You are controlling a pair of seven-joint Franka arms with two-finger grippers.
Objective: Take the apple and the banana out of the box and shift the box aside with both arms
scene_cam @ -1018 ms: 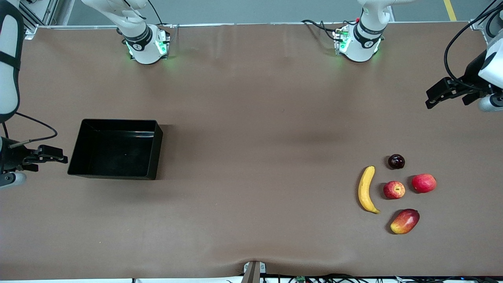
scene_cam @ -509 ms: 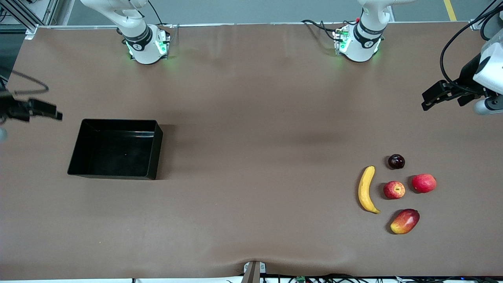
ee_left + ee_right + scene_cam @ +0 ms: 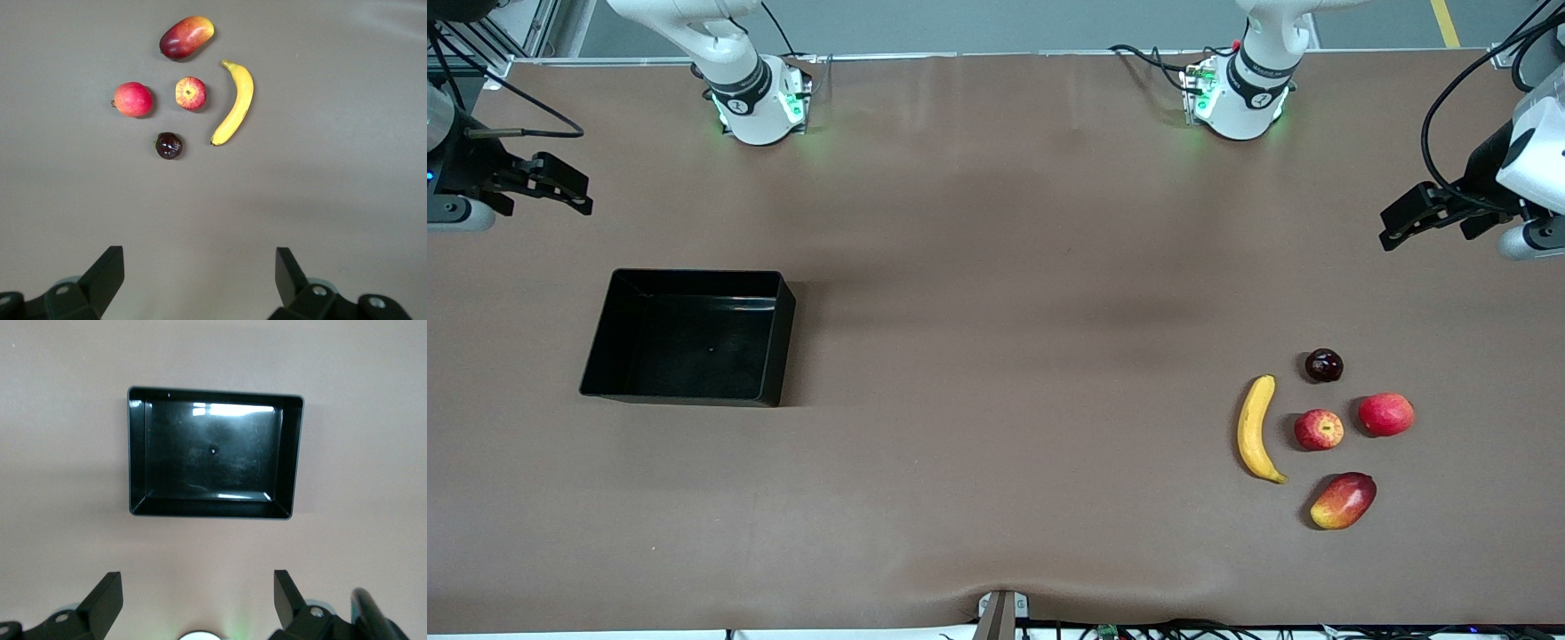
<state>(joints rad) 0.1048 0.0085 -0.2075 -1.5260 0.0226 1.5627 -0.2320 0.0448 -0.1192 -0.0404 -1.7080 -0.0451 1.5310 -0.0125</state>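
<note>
1. Worktop (image 3: 996, 267) – a brown surface carrying every item; both arm bases stand along its edge farthest from the front camera.
2. Box (image 3: 689, 338) – a glossy black bin resting empty on the worktop toward the right arm's end; its position matches the earlier front pictures. The right wrist view shows its bare floor and upright walls (image 3: 213, 453).
3. Right claw (image 3: 560, 187) – fingers apart and holding nothing, hanging over bare worktop at the right arm's end. A second ago it hung beside the box's outer short wall; it has since swung away toward the bases' edge and now hangs apart from the box.
4. Left claw (image 3: 1414, 218) – fingers apart and empty, over bare worktop at the left arm's end. Compared with a second ago it has shifted only slightly.
5. Banana (image 3: 1256, 429) – lies flat toward the left arm's end, unmoved, its curve bowing away from the apple.
6. Apple (image 3: 1319, 429) – small, red with a yellowish patch, just beside the banana and not touching it; unmoved.
7. Other fruit, all unmoved: a plain red fruit (image 3: 1386, 414) beside the apple, a dark plum (image 3: 1323, 365) farther from the front camera, and a mango (image 3: 1344, 500) nearer to it.
8. Left wrist view – the same cluster lies under the camera: banana (image 3: 235, 103), apple (image 3: 191, 93), mango (image 3: 186, 37).
</note>
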